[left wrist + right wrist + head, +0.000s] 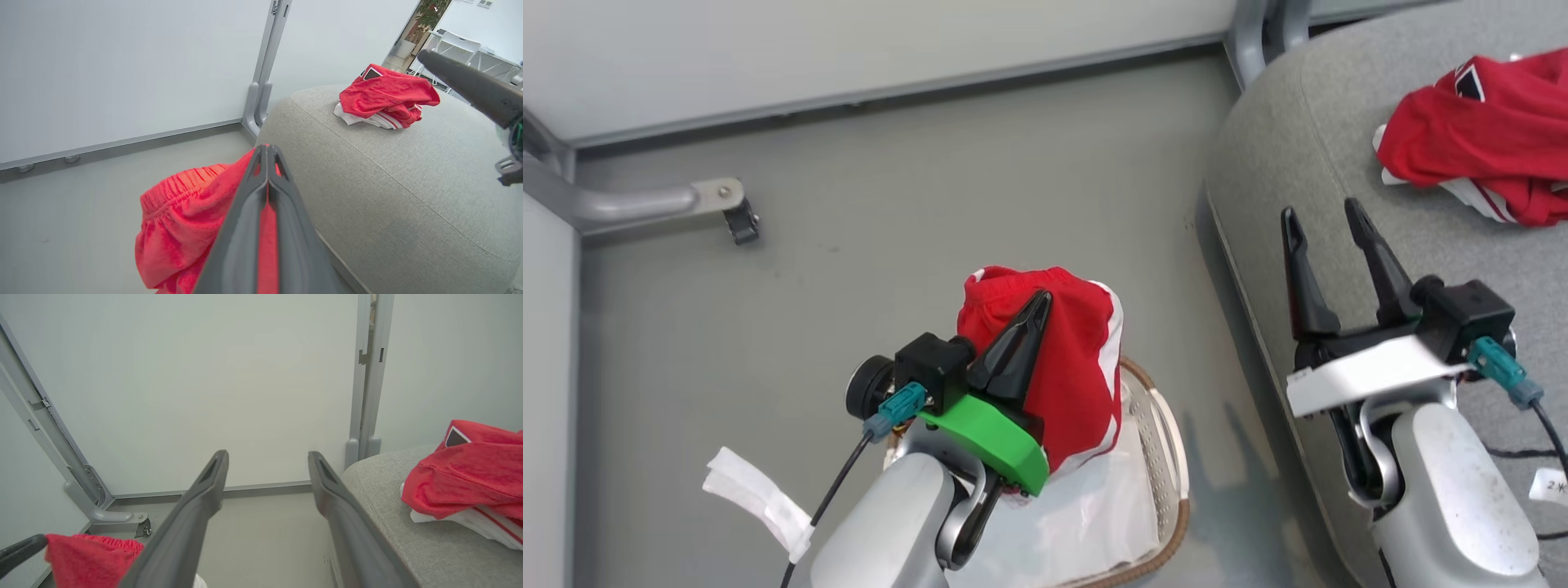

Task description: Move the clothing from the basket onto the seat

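My left gripper (1041,300) is shut on a red garment with white trim (1072,359), one piece of the clothing, which hangs from it above the basket (1168,441) with its brown rim and white liner. In the left wrist view the shut fingers (267,152) pinch the same red garment (179,216) beside the seat (388,171). A second red garment with white stripes (1478,135) lies bunched on the grey seat (1298,147), also visible as the red garment (470,473). My right gripper (1323,214) stands open and holds nothing over the seat's left edge.
A grey metal frame leg with a castor (737,214) juts in at the left. A white wall panel with a floor rail (890,90) runs behind. A metal post (1262,33) stands at the seat's far corner. White tape (756,494) hangs from my left arm.
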`<state>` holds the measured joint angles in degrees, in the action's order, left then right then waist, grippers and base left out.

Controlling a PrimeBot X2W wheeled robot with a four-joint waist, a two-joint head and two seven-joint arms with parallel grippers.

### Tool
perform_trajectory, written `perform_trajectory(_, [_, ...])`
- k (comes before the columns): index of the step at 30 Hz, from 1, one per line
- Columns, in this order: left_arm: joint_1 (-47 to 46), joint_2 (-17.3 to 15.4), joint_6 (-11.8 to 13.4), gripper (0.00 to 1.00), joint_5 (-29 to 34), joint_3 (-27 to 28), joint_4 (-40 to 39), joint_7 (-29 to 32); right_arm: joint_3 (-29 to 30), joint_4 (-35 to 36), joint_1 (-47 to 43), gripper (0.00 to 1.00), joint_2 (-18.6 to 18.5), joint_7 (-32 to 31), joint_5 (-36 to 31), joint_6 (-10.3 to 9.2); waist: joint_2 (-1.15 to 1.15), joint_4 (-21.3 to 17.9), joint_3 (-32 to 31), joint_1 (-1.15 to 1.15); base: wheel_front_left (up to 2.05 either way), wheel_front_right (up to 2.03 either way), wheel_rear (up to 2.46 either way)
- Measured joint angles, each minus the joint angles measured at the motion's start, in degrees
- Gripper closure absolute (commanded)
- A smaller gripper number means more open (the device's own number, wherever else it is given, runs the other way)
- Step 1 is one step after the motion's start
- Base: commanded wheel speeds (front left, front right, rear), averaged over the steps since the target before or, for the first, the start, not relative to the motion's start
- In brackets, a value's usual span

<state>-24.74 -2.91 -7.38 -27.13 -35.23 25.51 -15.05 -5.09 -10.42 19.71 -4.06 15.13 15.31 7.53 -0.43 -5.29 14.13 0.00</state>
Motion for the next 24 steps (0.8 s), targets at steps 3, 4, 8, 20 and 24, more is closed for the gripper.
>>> perform_trajectory(3, [0.6,0.0,0.0,1.0,0.6,1.3,-2.8,0.0,0.2,-0.4,-2.0,0.0,0.1,0.0,0.0,0.0,0.0,0.8,-2.6,0.0,0.0,0.0,0.0])
perform_trajectory(4, [0.6,0.0,0.0,1.0,0.8,1.6,-3.6,0.0,0.2,-0.5,-2.6,0.0,0.1,0.0,0.0,0.0,0.0,1.1,-3.4,0.0,0.0,0.0,0.0])
perform_trajectory(8, [0.2,0.1,0.0,1.0,1.8,3.0,-6.6,0.0,0.1,-1.0,-4.5,0.0,0.4,0.0,0.0,0.0,0.0,2.2,-6.5,0.0,0.0,0.0,0.0])
perform_trajectory(20, [-2.7,0.1,0.0,1.0,3.2,5.9,-12.2,-0.1,-2.0,-1.9,-8.6,0.0,0.8,0.0,-0.2,0.0,0.0,4.2,-11.8,0.0,0.0,0.0,0.0])
perform_trajectory(24, [-2.5,0.1,0.0,1.0,2.8,5.5,-12.6,-0.1,-6.7,-0.2,-8.4,0.0,0.0,0.0,-0.1,0.0,0.0,4.6,-12.3,0.0,0.0,0.0,0.0])
